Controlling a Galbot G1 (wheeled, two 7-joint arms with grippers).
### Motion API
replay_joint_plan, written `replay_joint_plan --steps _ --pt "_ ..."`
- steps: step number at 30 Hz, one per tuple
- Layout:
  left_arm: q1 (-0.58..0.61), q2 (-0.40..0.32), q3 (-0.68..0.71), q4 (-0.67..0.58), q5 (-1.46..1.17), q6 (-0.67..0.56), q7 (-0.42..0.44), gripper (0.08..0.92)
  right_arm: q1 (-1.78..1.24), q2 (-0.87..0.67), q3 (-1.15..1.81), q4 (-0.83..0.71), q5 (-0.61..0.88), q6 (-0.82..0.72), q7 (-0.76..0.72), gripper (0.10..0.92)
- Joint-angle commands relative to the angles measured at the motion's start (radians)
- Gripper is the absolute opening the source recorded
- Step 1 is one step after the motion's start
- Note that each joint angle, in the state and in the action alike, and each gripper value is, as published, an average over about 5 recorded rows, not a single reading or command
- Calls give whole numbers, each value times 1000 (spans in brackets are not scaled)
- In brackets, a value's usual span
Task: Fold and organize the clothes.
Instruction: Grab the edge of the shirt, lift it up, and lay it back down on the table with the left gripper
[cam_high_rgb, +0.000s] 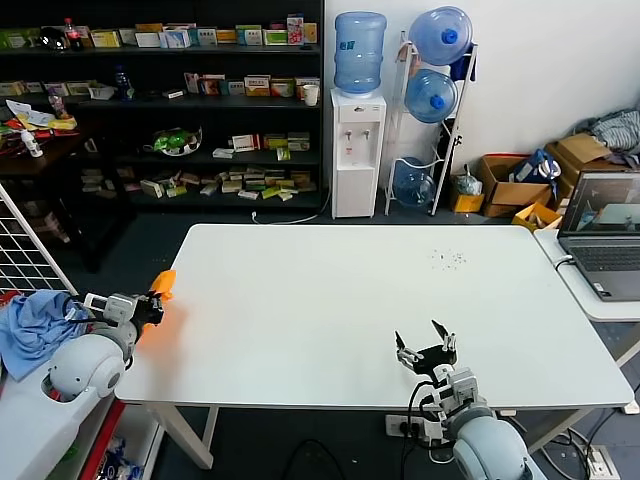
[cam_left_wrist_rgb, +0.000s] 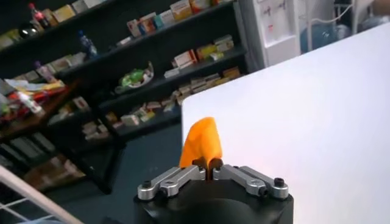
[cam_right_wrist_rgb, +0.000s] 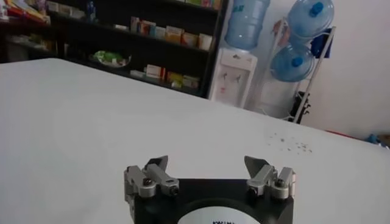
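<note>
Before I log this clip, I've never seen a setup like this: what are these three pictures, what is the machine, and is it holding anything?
This is a robot with two arms, each ending in a gripper with two fingers. The wide picture comes from a camera on its head, looking down at a white table. The other two come from cameras on each wrist, looking out past the fingers.

The left gripper is at the table's left edge, shut on a bit of the orange T-shirt; only that small bunch of fabric shows, so the rest of the shirt is out of sight. The right gripper sits at the near edge with its fingers open and empty.

The tabletop holds only some small dark specks towards the far right. A light blue cloth lies off the table, beside the left arm.
</note>
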Motion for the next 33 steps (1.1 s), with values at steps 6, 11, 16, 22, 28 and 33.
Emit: replay_joint_plan --steps 6,11,16,22,28,33 --pt "-45 -469 128 9 -16 -21 -137 114 -32 -13 27 -13 -21 46 -17 823" --pt "-72 -642 165 94 106 -66 -133 114 -54 -31 47 -10 -19 66 -31 823" --pt "-92 -782 192 165 211 -128 -132 114 -61 -37 64 -19 -11 82 -40 823" --pt "-84 -948 212 257 299 -208 -122 114 -56 -36 80 -41 -4 99 -35 823" --pt "-88 -988 215 349 327 -350 -132 114 -49 -45 110 -51 14 102 -25 823" --pt "-98 -988 214 408 287 -466 -106 114 -48 -40 118 -53 15 98 -18 823"
